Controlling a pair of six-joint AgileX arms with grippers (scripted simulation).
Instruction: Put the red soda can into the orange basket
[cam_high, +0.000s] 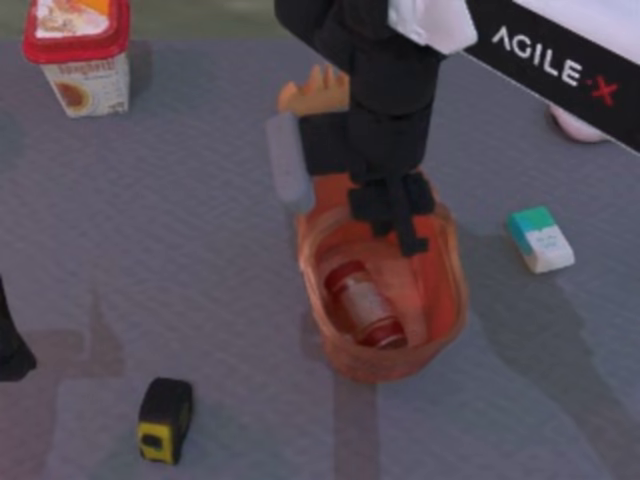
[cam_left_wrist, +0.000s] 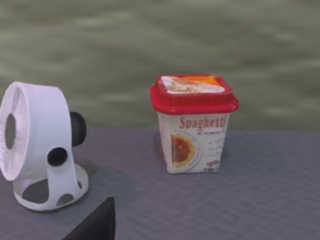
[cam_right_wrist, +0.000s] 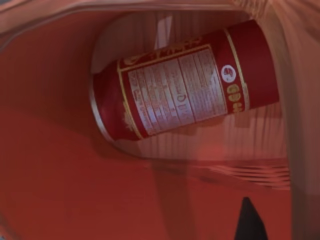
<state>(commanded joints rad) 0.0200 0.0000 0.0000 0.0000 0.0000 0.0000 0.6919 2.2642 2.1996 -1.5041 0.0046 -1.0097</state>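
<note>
Red soda can lying inside the orange basket; right arm above it.

Top view: small red cylindrical soda can (cam_high: 365, 303) lies on its side on the floor of the large oval orange woven basket (cam_high: 445, 325). Right gripper (cam_high: 400, 222) hangs over the basket's far rim, apart from the can, holding nothing; finger spread cannot be told. Left arm parked at the table's left edge. Elsewhere: red-lidded white spaghetti tub (cam_high: 78, 55), yellow-black tape measure (cam_high: 165, 420), teal-white box (cam_high: 540, 239).
Left wrist view: the tub (cam_left_wrist: 194, 122) beside a white desk fan (cam_left_wrist: 37, 145); left gripper's state not shown.
Right wrist view: the can (cam_right_wrist: 185, 85) rests on the slatted bottom, orange wall (cam_right_wrist: 50, 165) close around.
Risk, as judged: lifting out askew could snag the arched handle or rim and tip the basket.
</note>
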